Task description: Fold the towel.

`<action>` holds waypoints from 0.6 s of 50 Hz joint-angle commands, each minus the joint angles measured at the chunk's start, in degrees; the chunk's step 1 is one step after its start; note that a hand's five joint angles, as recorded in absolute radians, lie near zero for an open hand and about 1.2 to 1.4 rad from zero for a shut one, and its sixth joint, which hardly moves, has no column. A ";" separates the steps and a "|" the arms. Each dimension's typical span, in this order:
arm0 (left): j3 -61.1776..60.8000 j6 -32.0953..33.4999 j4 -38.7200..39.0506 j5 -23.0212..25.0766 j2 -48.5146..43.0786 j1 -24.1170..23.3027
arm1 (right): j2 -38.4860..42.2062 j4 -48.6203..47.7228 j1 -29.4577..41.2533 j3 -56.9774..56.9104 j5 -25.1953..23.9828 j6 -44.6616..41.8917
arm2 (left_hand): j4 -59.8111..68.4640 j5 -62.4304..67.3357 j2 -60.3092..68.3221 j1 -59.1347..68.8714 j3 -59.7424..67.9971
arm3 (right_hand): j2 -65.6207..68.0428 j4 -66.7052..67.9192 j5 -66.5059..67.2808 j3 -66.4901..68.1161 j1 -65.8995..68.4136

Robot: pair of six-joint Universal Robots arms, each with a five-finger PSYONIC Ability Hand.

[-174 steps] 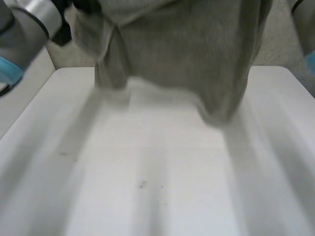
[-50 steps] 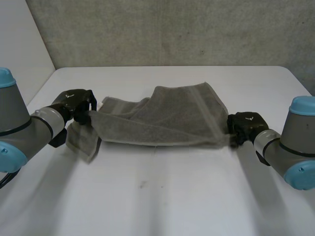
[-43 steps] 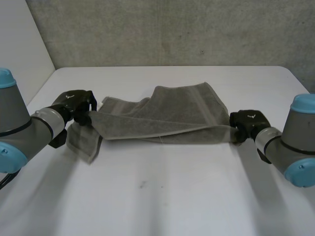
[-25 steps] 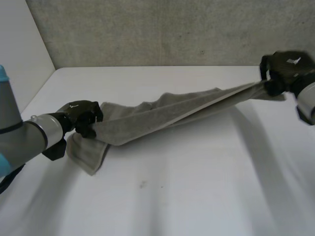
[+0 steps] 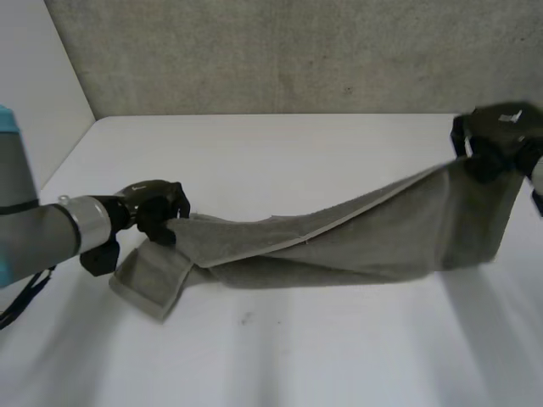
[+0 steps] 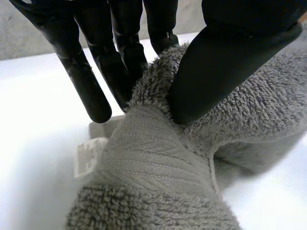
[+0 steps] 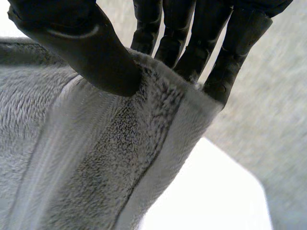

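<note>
A grey towel [image 5: 356,237] stretches across the white table [image 5: 280,356] between my two hands. My left hand [image 5: 157,212] pinches its left end low over the table, thumb [image 6: 225,62] pressed into the pile against the fingers [image 6: 120,52]; a flap of towel [image 5: 153,275] with a white label [image 6: 86,155] lies below it. My right hand [image 5: 496,131] holds the right end raised above the table's right edge, the towel's banded edge [image 7: 158,148] clamped between thumb [image 7: 76,43] and fingers [image 7: 192,48]. From there the cloth hangs down and sags toward the table.
A grey textured wall [image 5: 297,51] runs behind the table's far edge. A white panel [image 5: 34,93] stands at the left. Bare tabletop lies in front of the towel and behind it.
My right hand has lifted its towel end up and to the right, pulling the bunched cloth into a long taut band. My left hand has slid slightly right and nearer, still gripping.
</note>
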 commanded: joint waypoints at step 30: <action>-23.92 3.75 17.24 -20.16 14.94 -12.10 | 9.05 -9.27 0.47 3.29 3.96 -0.33 | -41.54 -42.13 -41.53 -41.51 -41.55 | 3.51 3.05 3.02 3.43 2.83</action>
